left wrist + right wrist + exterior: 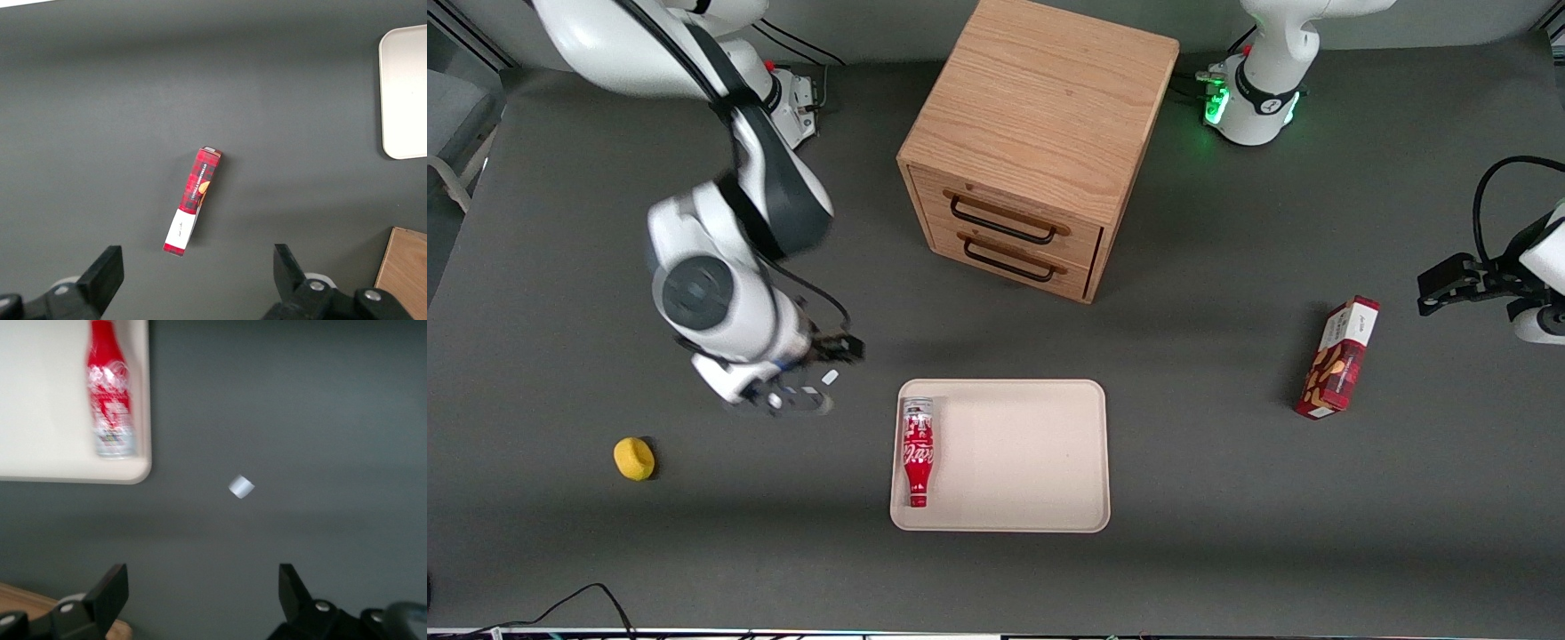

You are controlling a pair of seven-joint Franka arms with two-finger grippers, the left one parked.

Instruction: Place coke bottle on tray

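The coke bottle (918,452) lies on its side on the tray (1032,462), along the tray's edge that faces the working arm's end of the table; its silver-grey base points toward the wooden cabinet (1032,142) and its narrow red neck points toward the front camera. The right wrist view shows the same thing: the bottle (109,390) rests inside the low rim of the tray (40,420), close to a rounded corner. The gripper (791,400) is apart from the bottle and from the tray – it hangs above the bare dark table (1227,551), just beside the tray's corner, toward the working arm's end. Its fingers are spread wide and hold nothing; in the right wrist view the two black fingertips (110,590) stand well apart, with only the table between them. A small pale scrap (241,487) lies on the table below the gripper. A yellow round object (634,459) sits on the table nearer to the front camera than the gripper and more toward the working arm's end. The cabinet has two drawers with dark handles and stands farther from the camera than the tray. A red snack box (1340,357) lies toward the parked arm's end of the table – well apart from the tray.
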